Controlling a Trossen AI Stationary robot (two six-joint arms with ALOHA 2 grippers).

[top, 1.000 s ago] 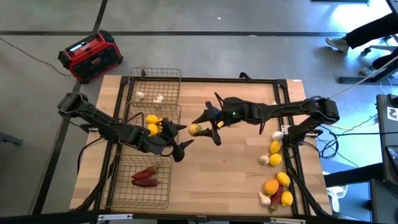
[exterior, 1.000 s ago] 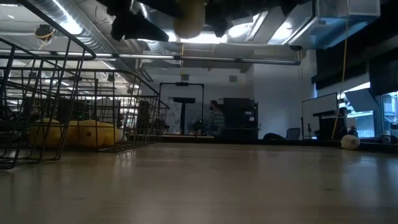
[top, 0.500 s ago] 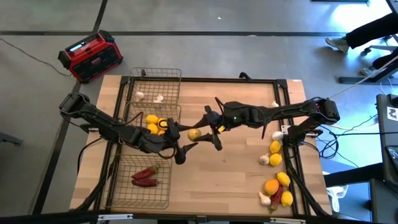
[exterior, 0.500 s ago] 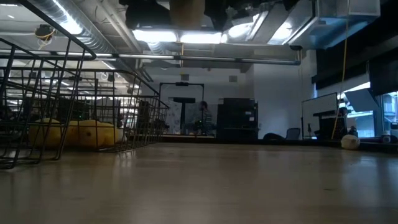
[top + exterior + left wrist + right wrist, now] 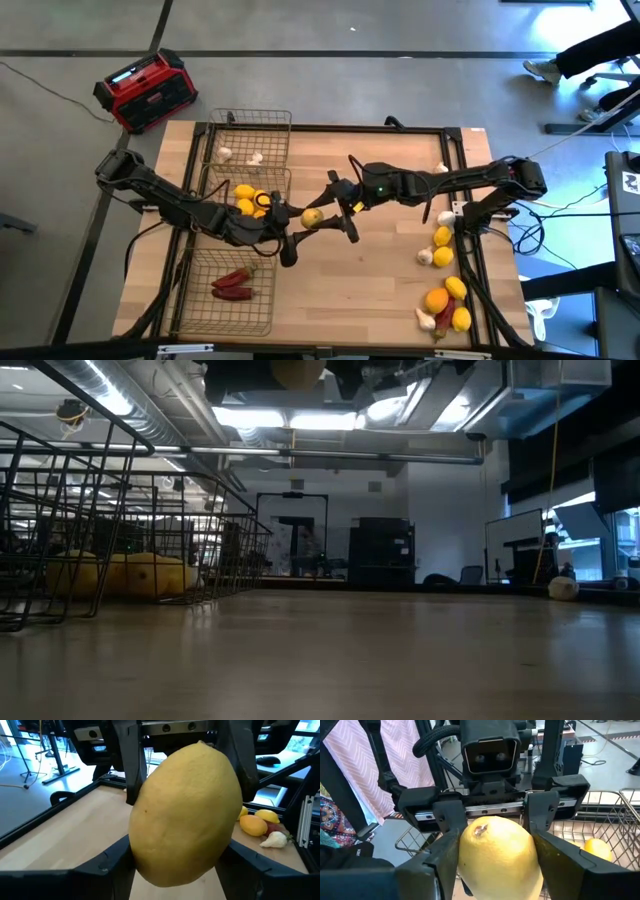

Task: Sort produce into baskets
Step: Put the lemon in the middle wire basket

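Bench (image 5: 360,290), seen from above, with three wire baskets (image 5: 250,150) along its left edge; the middle basket holds lemons. Above mid-bench the left tool (image 5: 296,238) and the right tool (image 5: 338,208) meet nose to nose. Both pinch one lemon (image 5: 313,215) between their fingers, clear of the bench. Loose produce (image 5: 445,285), lemons, oranges and garlic, lies along the right edge.

Yellow lemon (image 5: 312,215) aloft between claws
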